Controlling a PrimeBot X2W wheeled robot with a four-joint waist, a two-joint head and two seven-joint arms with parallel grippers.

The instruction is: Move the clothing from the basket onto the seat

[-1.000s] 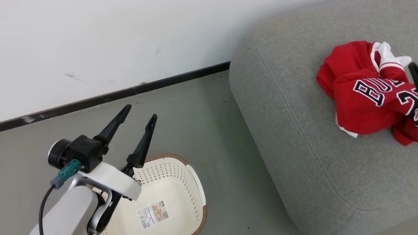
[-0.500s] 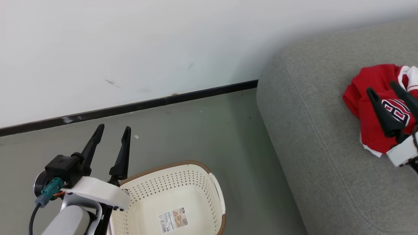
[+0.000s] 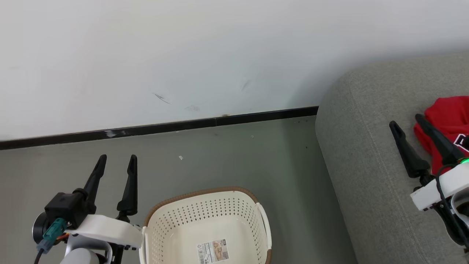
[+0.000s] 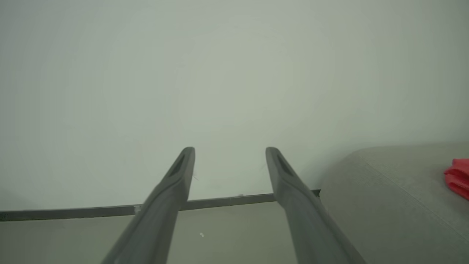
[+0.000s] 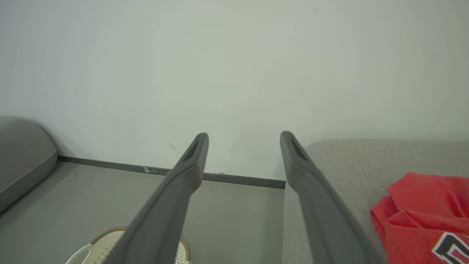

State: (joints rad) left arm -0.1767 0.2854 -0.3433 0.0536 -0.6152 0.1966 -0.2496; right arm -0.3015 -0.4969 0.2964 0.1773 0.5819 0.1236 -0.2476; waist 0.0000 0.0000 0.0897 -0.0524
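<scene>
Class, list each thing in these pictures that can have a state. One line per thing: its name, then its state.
basket: upright on the floor, no clothing in the part that shows.
clothing: crumpled in a heap, lying on the seat.
seat: bears the clothing.
left gripper: open, holding nothing.
right gripper: open, holding nothing, above the seat.

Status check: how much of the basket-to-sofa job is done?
Done: red clothing lies on the seat; the visible part of the basket holds just a label. In hand: nothing, left gripper and right gripper are open and empty. Left: seemingly nothing, though the basket is partly cut off.
</scene>
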